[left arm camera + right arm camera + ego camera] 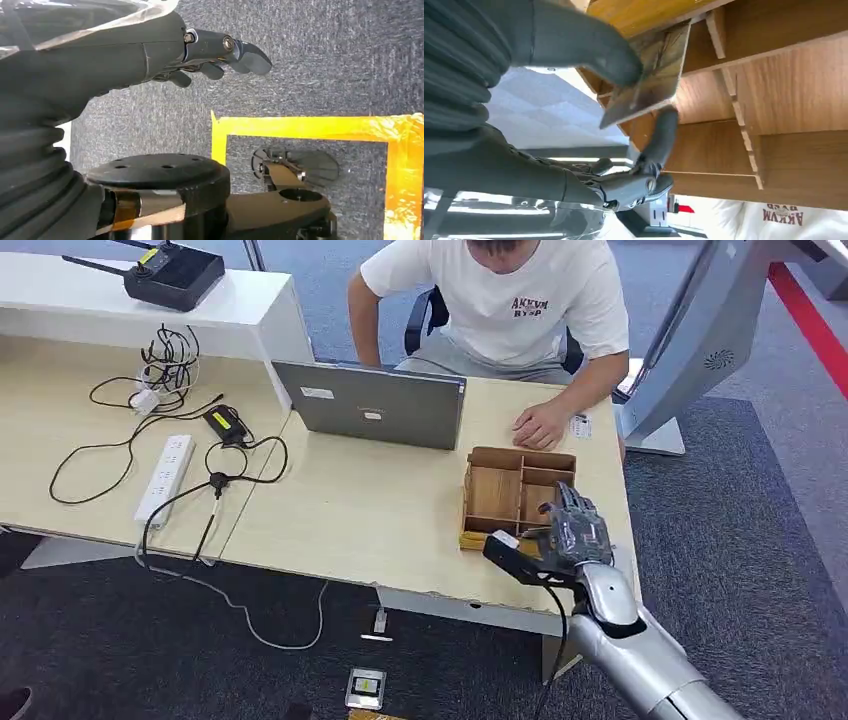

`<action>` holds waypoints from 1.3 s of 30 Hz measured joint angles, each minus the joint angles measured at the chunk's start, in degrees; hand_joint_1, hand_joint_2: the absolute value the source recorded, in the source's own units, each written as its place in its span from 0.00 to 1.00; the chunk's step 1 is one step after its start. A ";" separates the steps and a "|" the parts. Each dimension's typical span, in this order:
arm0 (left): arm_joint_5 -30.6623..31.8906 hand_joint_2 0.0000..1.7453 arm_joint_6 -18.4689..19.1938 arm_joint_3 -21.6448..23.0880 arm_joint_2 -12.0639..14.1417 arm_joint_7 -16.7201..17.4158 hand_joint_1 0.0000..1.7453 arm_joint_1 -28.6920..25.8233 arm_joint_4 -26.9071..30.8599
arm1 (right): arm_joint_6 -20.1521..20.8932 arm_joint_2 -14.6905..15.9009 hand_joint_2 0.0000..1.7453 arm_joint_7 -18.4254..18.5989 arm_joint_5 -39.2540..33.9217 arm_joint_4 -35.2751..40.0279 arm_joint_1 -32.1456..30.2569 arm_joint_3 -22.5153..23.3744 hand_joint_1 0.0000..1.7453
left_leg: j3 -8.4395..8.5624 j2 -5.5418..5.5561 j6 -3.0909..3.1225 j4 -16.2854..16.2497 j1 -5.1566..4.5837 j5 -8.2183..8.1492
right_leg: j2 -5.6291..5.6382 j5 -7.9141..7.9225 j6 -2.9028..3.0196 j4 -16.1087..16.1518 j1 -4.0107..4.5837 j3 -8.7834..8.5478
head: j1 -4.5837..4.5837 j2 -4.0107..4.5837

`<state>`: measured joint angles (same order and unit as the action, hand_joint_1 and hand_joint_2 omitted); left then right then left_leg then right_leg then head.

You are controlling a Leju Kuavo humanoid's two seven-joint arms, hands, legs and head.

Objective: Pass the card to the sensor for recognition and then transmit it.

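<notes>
In the head view our right robot hand [572, 532] sits at the near edge of the wooden tray [497, 490] on the table [360, 515]; a person [500, 300] sits behind a laptop [372, 403]. We should lift clear of the dividers before swinging away.

The left wrist view shows our left robot hand [220, 55] empty, fingers loosely apart, above grey carpet [325, 60] with yellow tape [300, 127].

In the right wrist view, thumb and finger pinch the card [651, 75] at the edge of the tray; keep that pinch firm.

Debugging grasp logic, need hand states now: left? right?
Left hand: empty, fingers loosely apart, hanging above the floor.
Right hand: pinching the card between thumb and finger, at the edge of the wooden organizer.
</notes>
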<state>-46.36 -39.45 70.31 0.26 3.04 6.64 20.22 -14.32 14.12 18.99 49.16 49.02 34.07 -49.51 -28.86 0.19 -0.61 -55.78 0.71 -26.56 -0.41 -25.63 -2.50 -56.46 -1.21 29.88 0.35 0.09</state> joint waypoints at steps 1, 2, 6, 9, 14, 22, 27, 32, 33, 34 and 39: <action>0.00 1.00 0.00 0.00 0.00 0.00 0.00 0.00 0.02 | 0.00 0.00 1.00 0.00 -0.02 0.00 0.02 -0.11 1.00 | 0.00 0.00 0.00 0.00 0.00 0.00 | 0.00 0.00 0.00 0.00 0.00 0.00 | 0.00 0.00; 0.00 1.00 0.00 0.00 0.00 0.00 0.00 -0.01 0.04 | 0.00 0.00 1.00 -0.04 -0.04 -0.02 0.03 -0.15 1.00 | -0.01 0.00 0.00 0.00 0.00 0.00 | 0.00 0.00 0.00 0.00 0.00 0.00 | -0.02 0.00; 0.00 1.00 0.00 0.00 0.02 0.00 0.00 -0.01 0.07 | -0.02 -0.13 1.00 -0.04 -0.11 -0.15 0.21 -0.26 1.00 | 0.00 0.00 0.00 0.00 0.00 0.00 | 0.00 0.00 0.00 0.00 0.00 0.00 | -0.02 0.00; 0.00 1.00 0.00 0.00 0.02 0.00 0.00 -0.02 0.07 | -0.04 -0.24 1.00 -0.04 -0.09 -0.17 0.33 -0.39 1.00 | 0.00 0.00 0.00 0.00 0.00 0.00 | 0.00 0.00 0.00 0.00 0.00 0.00 | -0.02 0.00; -0.02 1.00 -0.09 0.00 0.04 -0.02 0.00 -0.07 0.35 | -0.59 -0.31 1.00 -0.46 -0.33 -0.44 0.53 -0.79 1.00 | 0.00 0.00 0.00 0.00 0.00 0.00 | 0.00 0.00 0.00 0.00 0.00 0.00 | -0.02 0.00; 0.00 1.00 -0.22 0.00 0.04 -0.02 0.00 -0.08 0.42 | -0.83 -0.77 1.00 -1.20 -1.16 -1.22 0.92 -1.07 1.00 | 0.00 0.00 0.00 0.00 0.00 0.00 | 0.00 0.00 0.00 0.00 0.00 0.00 | -0.02 0.00; 0.30 1.00 -0.46 0.00 0.04 -0.22 0.00 -0.11 0.63 | -2.21 -1.14 1.00 -1.62 -1.49 -2.18 1.00 -1.14 1.00 | 0.01 0.00 0.00 0.00 0.00 0.00 | 0.00 0.00 0.00 0.00 0.00 0.00 | -0.02 0.00; 1.12 1.00 -0.66 0.02 0.04 -0.39 0.00 -0.12 0.81 | -7.35 -1.14 1.00 -0.35 -0.72 -2.29 1.00 -1.05 1.00 | 0.01 0.00 0.00 -0.01 0.00 0.00 | 0.00 0.01 -0.01 0.00 0.00 0.00 | 0.00 0.00; 1.27 1.00 -0.66 0.07 0.04 -0.39 0.00 -0.12 0.83 | -8.56 -0.98 1.00 0.35 -0.15 -1.95 1.03 -0.98 1.00 | 0.01 0.00 0.00 -0.01 0.00 0.00 | 0.00 0.01 -0.01 0.00 0.00 0.00 | -0.02 0.00; 1.49 1.00 -0.63 0.11 0.04 -0.39 0.00 -0.13 0.83 | -9.45 -0.74 1.00 0.88 0.31 -1.42 1.12 -0.87 1.00 | 0.01 0.00 0.00 -0.01 0.00 0.00 | 0.00 0.01 -0.01 0.00 0.00 0.00 | 0.00 0.00; 1.70 1.00 -0.52 0.42 0.04 -0.39 0.00 -0.14 0.83 | -11.23 0.83 1.00 3.52 3.30 3.13 3.04 0.77 1.00 | 0.01 -0.01 0.01 -0.02 -0.01 0.01 | 0.01 0.03 -0.03 0.00 -0.01 0.00 | -0.02 0.00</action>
<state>-44.65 -39.98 70.73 0.31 2.64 6.51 21.05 -25.55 14.95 22.51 52.46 52.16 37.11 -48.74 -28.84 0.18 -0.60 -55.79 0.70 -26.55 -0.41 -25.60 -2.53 -56.46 -1.22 29.88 0.33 0.09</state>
